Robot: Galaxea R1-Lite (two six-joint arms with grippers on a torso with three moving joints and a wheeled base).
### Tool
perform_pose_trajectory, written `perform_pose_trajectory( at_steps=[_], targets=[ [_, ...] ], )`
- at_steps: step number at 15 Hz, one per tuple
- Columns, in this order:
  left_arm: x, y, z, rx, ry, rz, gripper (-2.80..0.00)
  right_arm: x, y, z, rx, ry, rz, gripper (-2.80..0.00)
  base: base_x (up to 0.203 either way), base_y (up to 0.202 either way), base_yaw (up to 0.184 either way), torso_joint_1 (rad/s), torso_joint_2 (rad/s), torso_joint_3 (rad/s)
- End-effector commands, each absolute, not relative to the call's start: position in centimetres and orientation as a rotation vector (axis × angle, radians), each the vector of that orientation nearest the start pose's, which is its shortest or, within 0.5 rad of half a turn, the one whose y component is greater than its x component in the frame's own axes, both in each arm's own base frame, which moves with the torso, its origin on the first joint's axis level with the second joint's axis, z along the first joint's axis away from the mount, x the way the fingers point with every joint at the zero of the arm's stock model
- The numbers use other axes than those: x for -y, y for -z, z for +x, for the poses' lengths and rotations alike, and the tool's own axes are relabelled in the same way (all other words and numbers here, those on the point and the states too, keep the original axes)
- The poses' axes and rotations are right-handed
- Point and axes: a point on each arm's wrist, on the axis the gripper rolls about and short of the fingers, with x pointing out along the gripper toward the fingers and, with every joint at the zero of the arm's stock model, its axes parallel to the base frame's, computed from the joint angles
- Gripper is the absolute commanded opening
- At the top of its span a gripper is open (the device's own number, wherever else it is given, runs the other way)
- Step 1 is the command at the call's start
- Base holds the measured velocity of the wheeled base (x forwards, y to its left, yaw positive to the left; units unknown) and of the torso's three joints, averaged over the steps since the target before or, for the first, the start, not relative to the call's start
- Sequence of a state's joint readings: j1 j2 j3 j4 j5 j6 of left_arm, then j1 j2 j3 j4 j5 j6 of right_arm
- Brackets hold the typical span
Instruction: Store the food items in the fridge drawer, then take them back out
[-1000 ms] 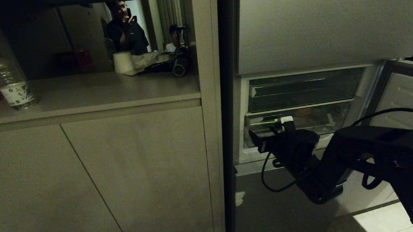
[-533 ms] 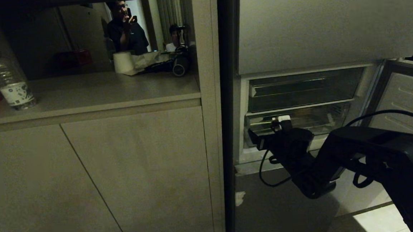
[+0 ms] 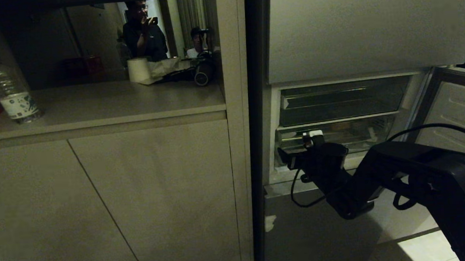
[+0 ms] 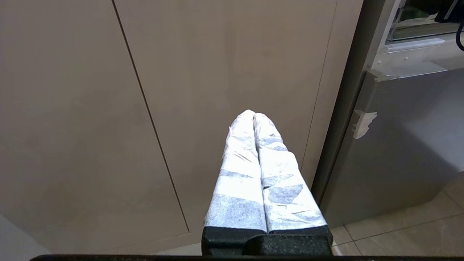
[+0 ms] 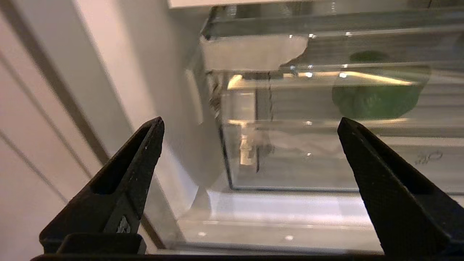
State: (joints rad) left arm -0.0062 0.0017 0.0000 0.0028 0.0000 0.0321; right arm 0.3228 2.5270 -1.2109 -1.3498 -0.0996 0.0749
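Right gripper (image 5: 250, 123) at the open fridge compartment, fingers (image 5: 380, 174) spread wide and holding nothing, aimed at the clear front of the fridge drawer (image 3: 338, 138). Drawer sits in the lower slot, under a darker tray (image 3: 336, 104). Something green (image 5: 373, 99) lies inside, possibly a vegetable; hard to tell through the plastic. Left gripper (image 4: 253, 117) parked before the cabinet doors (image 4: 145, 108), wrapped fingers pressed together, empty.
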Motion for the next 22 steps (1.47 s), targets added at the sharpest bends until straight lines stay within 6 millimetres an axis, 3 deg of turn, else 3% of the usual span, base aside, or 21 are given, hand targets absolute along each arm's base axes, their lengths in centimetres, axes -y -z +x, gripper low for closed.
perform_pose_trajectory(
  at_steps=[1, 22],
  targets=[
    [0.0, -7.5, -2.3, -0.006, 0.006, 0.032, -2.8, -14.7, -2.7, 44.6, 0.04, -0.224, 0.085, 0.0, 0.0, 0.0, 0.0, 0.0, 0.0, 0.0],
    [0.0, -7.5, -2.3, -0.006, 0.006, 0.032, -2.8, -14.9, -2.1, 47.6, 0.033, -0.186, 0.079, 0.0, 0.0, 0.0, 0.0, 0.0, 0.0, 0.0]
  ],
)
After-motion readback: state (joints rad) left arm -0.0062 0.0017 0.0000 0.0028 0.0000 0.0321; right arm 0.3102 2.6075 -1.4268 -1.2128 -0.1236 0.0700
